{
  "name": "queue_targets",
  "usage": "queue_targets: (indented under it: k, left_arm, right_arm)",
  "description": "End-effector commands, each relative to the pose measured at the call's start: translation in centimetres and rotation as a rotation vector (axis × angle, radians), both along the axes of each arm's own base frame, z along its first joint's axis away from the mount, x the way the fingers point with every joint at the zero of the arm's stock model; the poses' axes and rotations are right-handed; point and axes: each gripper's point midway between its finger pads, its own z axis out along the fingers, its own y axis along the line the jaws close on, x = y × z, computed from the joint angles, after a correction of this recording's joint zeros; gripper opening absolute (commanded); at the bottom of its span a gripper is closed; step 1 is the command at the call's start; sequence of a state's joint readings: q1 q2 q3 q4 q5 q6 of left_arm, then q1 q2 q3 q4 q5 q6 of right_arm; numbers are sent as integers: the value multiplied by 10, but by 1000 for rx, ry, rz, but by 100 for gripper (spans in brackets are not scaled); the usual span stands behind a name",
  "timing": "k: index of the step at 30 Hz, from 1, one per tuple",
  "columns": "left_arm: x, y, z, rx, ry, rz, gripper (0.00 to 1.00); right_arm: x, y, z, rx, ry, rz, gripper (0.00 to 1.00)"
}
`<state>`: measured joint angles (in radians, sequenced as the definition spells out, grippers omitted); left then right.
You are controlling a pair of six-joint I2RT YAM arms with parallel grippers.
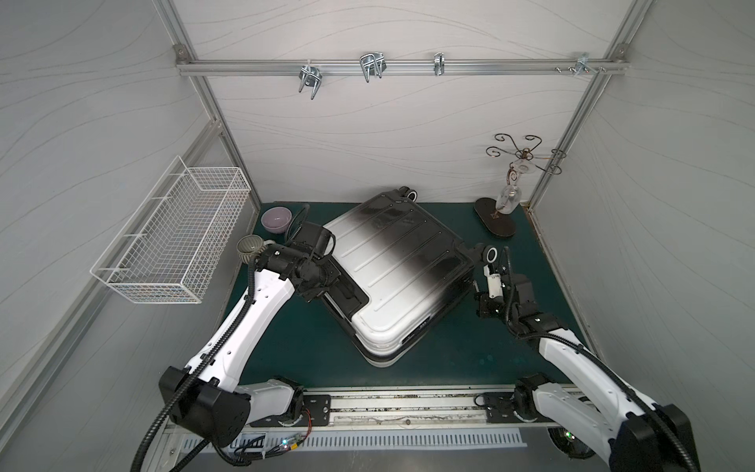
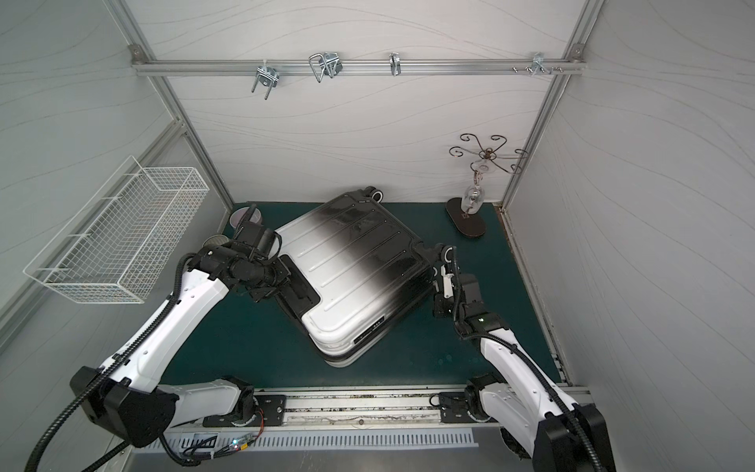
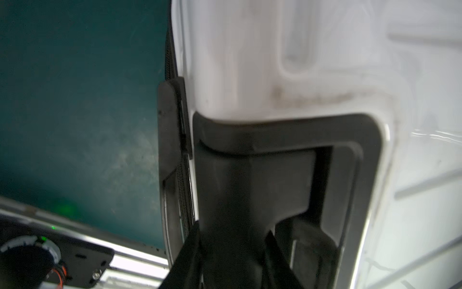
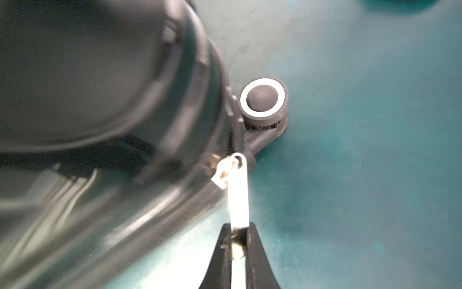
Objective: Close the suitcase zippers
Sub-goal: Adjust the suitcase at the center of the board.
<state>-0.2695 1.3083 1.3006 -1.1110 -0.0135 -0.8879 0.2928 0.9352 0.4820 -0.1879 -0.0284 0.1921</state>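
The suitcase [image 1: 392,261] [image 2: 351,261] lies flat and askew on the green mat, its white-to-black lid down on the lower shell. My left gripper [image 1: 341,292] [image 3: 232,240] is at its white end, and its fingers [image 3: 190,252] are shut on the black handle [image 3: 232,195]. The zippers' black track [image 3: 170,50] [image 4: 190,202] runs along the rim. My right gripper [image 1: 477,288] [image 4: 238,229] is at the black corner beside a wheel [image 4: 262,100], shut on a silver zipper pull [image 4: 238,195] whose slider [image 4: 222,175] sits at that corner.
A white wire basket [image 1: 179,241] hangs on the left wall. A purple bowl [image 1: 276,218] and a grey cup [image 1: 250,247] stand behind the left arm. A metal stand holding a glass [image 1: 512,192] is at the back right. Hooks [image 1: 371,65] hang from the rear rail.
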Motion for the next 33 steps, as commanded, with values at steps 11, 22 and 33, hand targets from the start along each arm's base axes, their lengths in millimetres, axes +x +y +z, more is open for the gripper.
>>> queue_targets:
  k: [11, 22, 33]
  left_arm:
    - [40, 68, -52, 524, 161, -636, 0]
    - [53, 57, -44, 588, 141, -788, 15]
    - [93, 3, 126, 758, -225, -739, 72]
  right_arm:
    - [93, -50, 58, 392, -271, 14, 0]
    - [131, -41, 70, 461, -333, 168, 0]
    - [20, 65, 85, 443, -231, 244, 0]
